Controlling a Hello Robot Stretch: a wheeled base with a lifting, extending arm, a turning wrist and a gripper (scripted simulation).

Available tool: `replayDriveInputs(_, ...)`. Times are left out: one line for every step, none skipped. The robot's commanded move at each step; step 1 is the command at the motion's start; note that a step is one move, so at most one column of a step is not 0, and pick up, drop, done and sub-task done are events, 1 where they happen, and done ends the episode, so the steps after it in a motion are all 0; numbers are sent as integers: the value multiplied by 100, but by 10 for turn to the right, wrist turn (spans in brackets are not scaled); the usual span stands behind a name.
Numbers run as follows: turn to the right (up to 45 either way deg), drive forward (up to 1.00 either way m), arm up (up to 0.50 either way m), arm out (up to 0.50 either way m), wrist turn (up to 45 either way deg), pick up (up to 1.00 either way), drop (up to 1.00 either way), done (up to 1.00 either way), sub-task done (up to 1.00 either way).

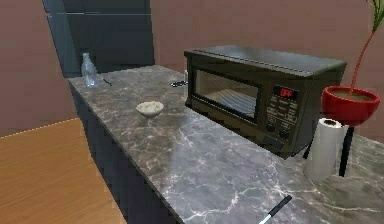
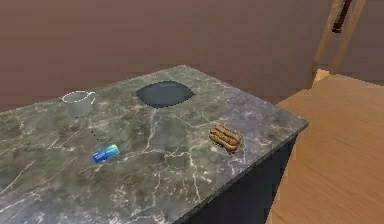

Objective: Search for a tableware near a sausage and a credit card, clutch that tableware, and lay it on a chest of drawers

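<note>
Resting dish [image 2: 165,95]: dark, flat on the marble counter [image 2: 45,150], far side, roughly between the card [image 2: 106,153] and the sausage [image 2: 226,138]; that grouping makes it the likeliest tableware.
Cup [image 2: 78,97]: pale, upright, nearer the card, well apart from the sausage; a rival candidate.
Card: blue, flat, toward the near edge.
Sausage: close to the counter's right corner.
Gripper: cannot tell its state.

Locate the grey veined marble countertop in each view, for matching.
Forward view: the grey veined marble countertop runs from upper left to lower right, beneath a black microwave.
Arm side view: the countertop covers left and centre, its corner at right.
Shared landmark: the orange wooden floor.
</note>
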Motion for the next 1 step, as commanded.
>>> replayDriveInputs(0, 0, 50, 0, 0, 0, 0, 0, 0)
